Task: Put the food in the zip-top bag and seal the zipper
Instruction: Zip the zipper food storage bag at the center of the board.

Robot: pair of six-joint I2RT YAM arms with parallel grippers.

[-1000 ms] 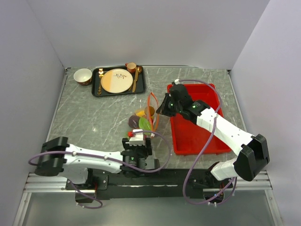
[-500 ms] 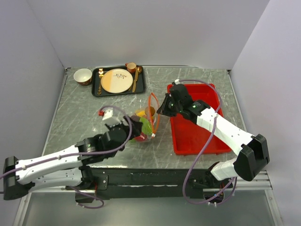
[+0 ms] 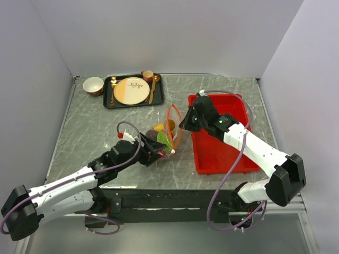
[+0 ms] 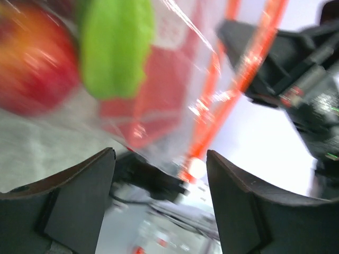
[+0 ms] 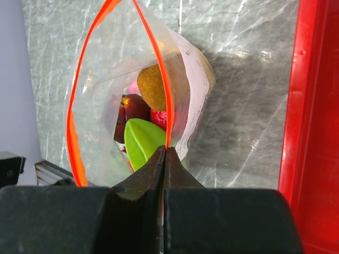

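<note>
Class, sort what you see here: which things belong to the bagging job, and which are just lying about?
Job: bag, zipper, food, left gripper, right gripper pinching the zipper.

Lying about: red tray, black tray, plate, bowl, cup, spoon.

Clear, glossy, crinkled plastic bag (image 5: 100, 100); smooth, plastic-looking toy food (image 5: 143, 140); shiny red plastic tray (image 5: 318, 132); smooth, grey, marble-patterned table (image 5: 238, 63).
</note>
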